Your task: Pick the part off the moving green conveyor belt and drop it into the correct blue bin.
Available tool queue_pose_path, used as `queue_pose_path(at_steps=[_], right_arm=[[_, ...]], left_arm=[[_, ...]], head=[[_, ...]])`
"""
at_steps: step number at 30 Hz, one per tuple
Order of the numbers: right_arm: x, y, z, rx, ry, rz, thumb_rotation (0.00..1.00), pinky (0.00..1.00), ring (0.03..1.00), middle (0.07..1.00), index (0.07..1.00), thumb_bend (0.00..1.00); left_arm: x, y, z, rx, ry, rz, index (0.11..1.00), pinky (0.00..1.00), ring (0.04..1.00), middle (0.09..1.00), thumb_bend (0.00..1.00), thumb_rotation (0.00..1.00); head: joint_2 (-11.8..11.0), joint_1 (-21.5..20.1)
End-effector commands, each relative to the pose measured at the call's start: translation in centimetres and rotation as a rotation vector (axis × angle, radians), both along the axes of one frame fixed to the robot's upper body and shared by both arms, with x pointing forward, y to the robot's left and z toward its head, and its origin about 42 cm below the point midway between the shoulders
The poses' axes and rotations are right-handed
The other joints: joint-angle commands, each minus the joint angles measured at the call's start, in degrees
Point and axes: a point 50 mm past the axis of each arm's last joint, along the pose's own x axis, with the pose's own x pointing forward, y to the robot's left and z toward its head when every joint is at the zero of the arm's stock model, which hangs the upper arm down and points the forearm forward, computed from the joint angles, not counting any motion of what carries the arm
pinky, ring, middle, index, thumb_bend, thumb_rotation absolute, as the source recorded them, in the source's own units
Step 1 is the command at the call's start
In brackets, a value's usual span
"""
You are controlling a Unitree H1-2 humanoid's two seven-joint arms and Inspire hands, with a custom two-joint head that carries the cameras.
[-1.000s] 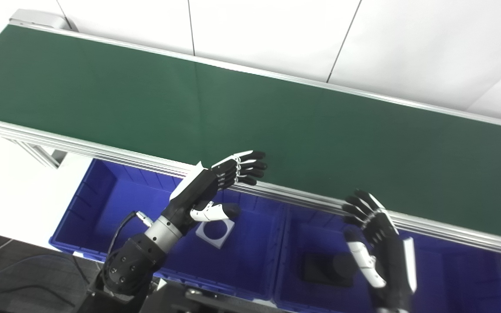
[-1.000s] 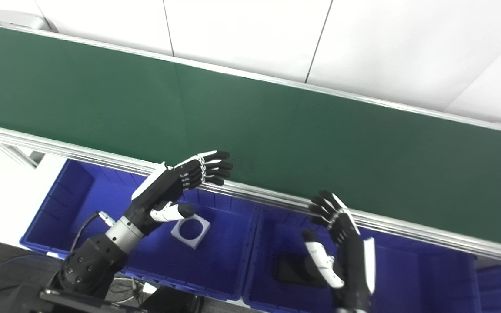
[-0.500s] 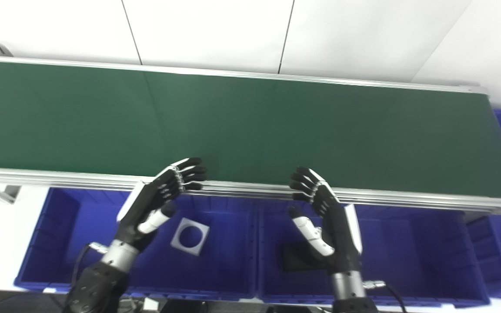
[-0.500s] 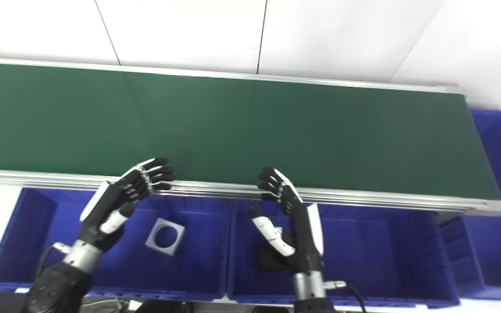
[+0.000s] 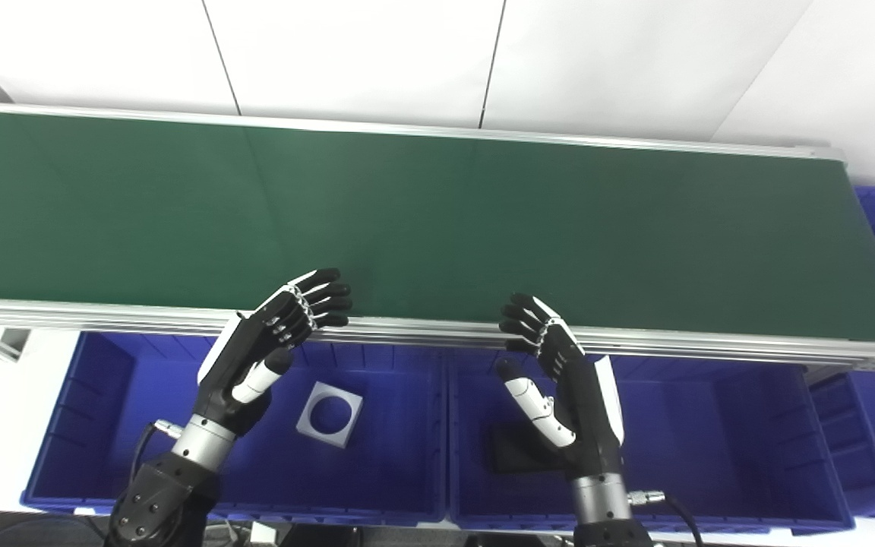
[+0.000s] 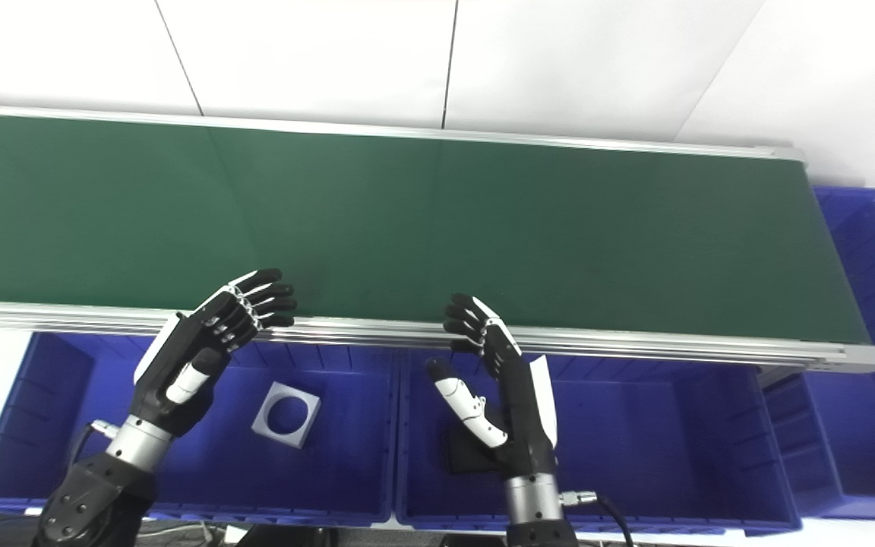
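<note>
Where belt (image 6: 483,228) ends, right-eye view shows side bin (image 6: 874,258) fuller

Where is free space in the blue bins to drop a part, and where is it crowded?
The right part of the right bin, past the right hand, is bare. In the left bin, floor is free left of the white square part. It is crowded at the divider, where the black part lies under the right hand, and near the left hand.

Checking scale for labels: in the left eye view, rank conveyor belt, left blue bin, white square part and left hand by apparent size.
1. conveyor belt
2. left blue bin
3. left hand, nearer the camera
4. white square part
</note>
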Motion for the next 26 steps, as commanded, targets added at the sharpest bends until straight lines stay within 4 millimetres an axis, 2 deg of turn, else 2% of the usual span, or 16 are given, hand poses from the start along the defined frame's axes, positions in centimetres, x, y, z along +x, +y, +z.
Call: queue_pose_path(at_steps=[1, 15, 26], right_arm=[[0.1, 0.3, 1.2, 0.027, -0.083, -0.006, 0.66, 0.69, 0.764, 0.797, 0.837, 0.58], [-0.9, -1.2, 1.2, 0.022, -0.099, -0.039, 0.67, 0.67, 0.750, 0.783, 0.822, 0.55], [-1.7, -1.9, 1.6, 0.024, -0.090, -0.027, 0.67, 0.67, 0.752, 0.783, 0.828, 0.57]], left_arm=[[0.2, -0.4, 0.9, 0.009, -0.052, -0.008, 0.834, 0.74, 0.782, 0.803, 0.85, 0.74], [-1.0, -3.2, 1.4, 0.037, -0.086, 0.045, 0.840, 0.73, 0.772, 0.794, 0.89, 0.75], [-2.9, -3.5, 1.8, 0.025, -0.087, 0.048, 0.861, 0.74, 0.780, 0.812, 0.88, 0.75]], head=[[-0.13, 1.02], [-1.12, 7.03], [-0.98, 10.12]])
